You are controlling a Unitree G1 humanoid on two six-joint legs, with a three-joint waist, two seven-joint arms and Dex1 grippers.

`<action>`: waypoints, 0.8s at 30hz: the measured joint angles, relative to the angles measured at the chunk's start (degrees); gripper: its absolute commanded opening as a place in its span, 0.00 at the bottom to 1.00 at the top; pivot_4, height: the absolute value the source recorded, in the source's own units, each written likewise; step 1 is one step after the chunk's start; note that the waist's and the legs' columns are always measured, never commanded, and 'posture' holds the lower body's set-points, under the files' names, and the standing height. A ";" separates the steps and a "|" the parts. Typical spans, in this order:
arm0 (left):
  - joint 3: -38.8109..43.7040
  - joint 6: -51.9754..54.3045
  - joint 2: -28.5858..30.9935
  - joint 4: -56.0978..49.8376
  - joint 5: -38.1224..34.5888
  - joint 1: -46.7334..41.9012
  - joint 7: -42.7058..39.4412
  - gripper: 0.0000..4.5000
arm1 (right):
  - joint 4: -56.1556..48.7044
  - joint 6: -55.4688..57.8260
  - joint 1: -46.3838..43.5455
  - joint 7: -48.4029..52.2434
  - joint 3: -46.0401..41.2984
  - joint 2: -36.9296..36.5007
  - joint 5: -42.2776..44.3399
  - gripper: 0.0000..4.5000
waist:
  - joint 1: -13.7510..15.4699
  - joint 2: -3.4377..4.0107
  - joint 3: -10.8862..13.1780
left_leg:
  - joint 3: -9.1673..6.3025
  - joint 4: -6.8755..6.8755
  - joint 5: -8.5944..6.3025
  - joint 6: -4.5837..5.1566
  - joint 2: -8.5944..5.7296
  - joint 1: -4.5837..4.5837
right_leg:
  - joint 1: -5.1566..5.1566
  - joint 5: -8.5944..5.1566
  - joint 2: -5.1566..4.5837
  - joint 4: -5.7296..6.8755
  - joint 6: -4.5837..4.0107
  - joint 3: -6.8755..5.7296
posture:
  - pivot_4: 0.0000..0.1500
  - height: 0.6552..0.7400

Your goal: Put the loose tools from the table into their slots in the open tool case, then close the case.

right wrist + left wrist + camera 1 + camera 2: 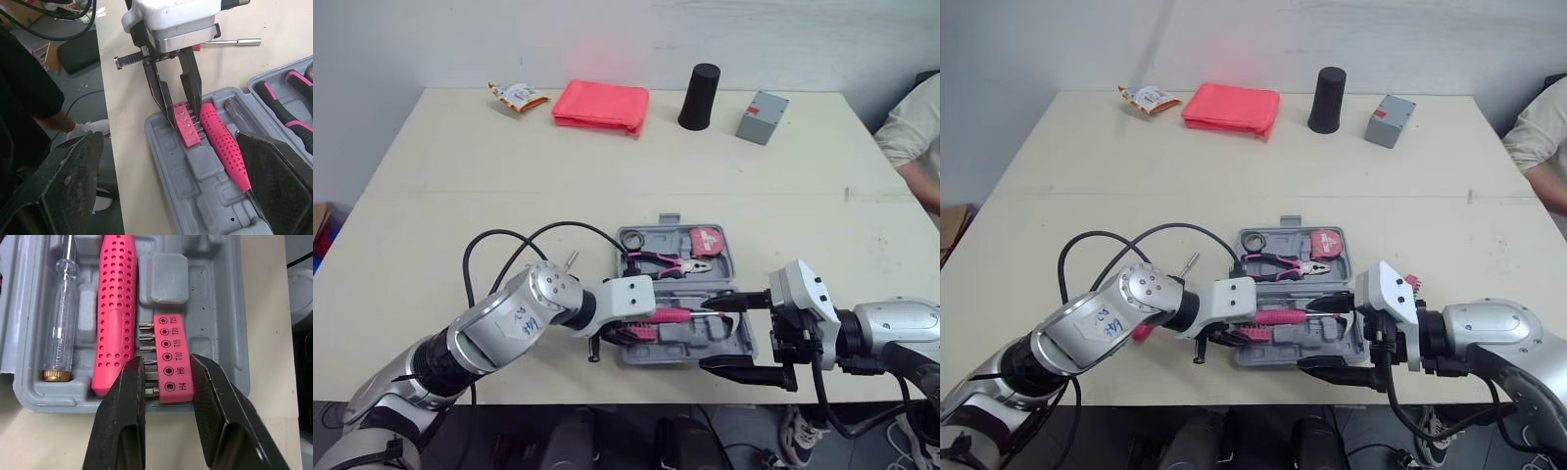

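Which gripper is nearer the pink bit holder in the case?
Left. The left gripper clamps the pink bit holder between its fingers; the right gripper hangs open at the tool case's right side, apart from it.

L arm [499,328] is reaching in from lower left, L gripper [167,367] pinching bit holder [174,352]; R gripper [741,335] is hanging lower right, fingers wide apart.

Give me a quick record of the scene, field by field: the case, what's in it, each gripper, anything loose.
case: open on the table
in case: pliers, tape measure, pink handle, clear screwdriver, bit holder
left gripper: shut on the bit holder in the case
right gripper: open, at the case's right front corner
loose: metal rod on the table, left of the case
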 measured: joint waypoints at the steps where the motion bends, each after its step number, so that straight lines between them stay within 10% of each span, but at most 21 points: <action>1: -0.24 -0.23 -0.04 0.00 0.05 0.00 0.34 0.15 | 0.00 0.00 0.02 -0.14 0.00 0.09 0.01 1.00 | 0.02 0.00 0.00 | -0.01 0.02 0.00 0.00 0.00 0.00 | 0.01 0.00 -0.01 0.00 0.00 0.00 | 1.00 0.95; 11: -1.24 -5.82 -1.17 1.00 1.37 2.86 3.55 0.15 | 0.00 0.03 0.08 -1.20 0.16 0.76 0.01 1.00 | 0.08 0.00 0.00 | -0.04 0.05 0.00 0.01 -0.02 0.03 | 0.08 0.01 -0.03 0.00 0.01 -0.02 | 1.00 0.95; 19: 5.12 -7.65 1.32 0.50 -1.81 6.75 1.40 0.95 | -0.10 0.33 1.23 -1.53 0.08 0.71 0.52 1.00 | -0.09 0.01 0.00 | -0.11 0.02 -0.01 0.01 0.02 0.12 | 0.17 0.01 -0.03 -0.01 0.01 -0.06 | 1.00 0.95; 24: 14.50 -10.89 2.63 1.08 -6.72 12.98 -1.28 0.95 | -0.16 0.42 2.53 -1.47 -0.36 0.63 0.69 1.00 | -0.22 0.01 0.00 | -0.11 -0.01 -0.01 -0.01 0.03 0.10 | 0.14 0.00 -0.02 -0.02 -0.01 -0.10 | 1.00 0.95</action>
